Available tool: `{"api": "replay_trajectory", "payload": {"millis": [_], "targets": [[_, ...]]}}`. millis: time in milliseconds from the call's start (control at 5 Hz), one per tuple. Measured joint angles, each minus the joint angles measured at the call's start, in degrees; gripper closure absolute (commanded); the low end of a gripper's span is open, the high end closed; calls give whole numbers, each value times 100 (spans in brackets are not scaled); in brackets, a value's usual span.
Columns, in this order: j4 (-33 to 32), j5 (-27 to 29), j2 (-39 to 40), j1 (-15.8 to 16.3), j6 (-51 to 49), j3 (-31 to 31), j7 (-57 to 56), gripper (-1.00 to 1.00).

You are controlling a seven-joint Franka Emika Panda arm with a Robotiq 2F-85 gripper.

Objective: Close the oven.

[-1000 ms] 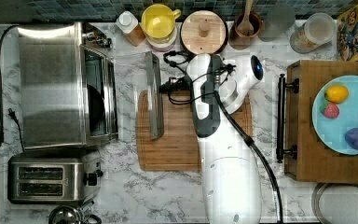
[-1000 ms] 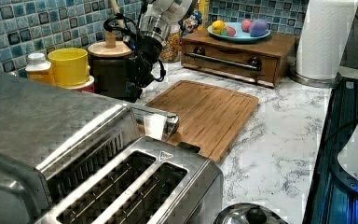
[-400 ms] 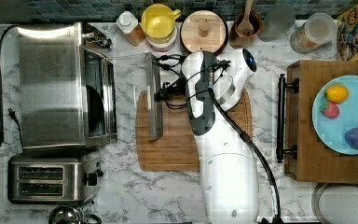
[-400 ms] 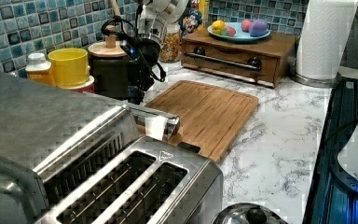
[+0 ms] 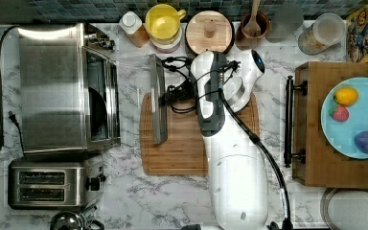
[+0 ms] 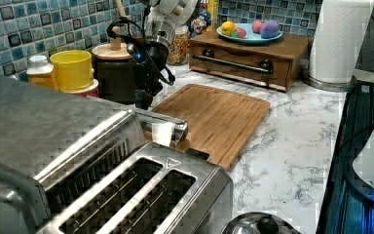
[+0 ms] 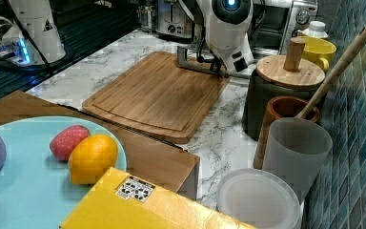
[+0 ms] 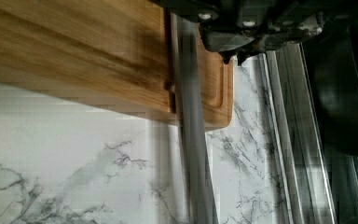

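At the top view's left, the oven (image 5: 67,86) stands with its glass door (image 5: 133,98) partly open. The gripper (image 5: 165,98) sits at the bar handle (image 5: 157,105); whether it grips it, I cannot tell. The door is probably stiff, hinged and fairly heavy; the bar's middle seems the best hold.

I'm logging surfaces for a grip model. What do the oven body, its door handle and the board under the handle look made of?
The oven body looks like brushed stainless steel: grey, with streaky reflections. Its door handle seems to be a polished metal bar with a bright sheen. The cutting board looks like wood or bamboo, with warm brown grain lines and a matte finish.
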Motion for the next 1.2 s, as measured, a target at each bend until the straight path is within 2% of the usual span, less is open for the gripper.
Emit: {"api": "replay_trajectory", "payload": {"millis": [400,800,1000,1200], "targets": [[-6,42,3,-6,0,2,22,100],[-280,406,-252,-133,-10,88,28,100],[-408,378,-492,-122,64,171,28,100],[-526,283,-811,41,157,173,157,100]]}}
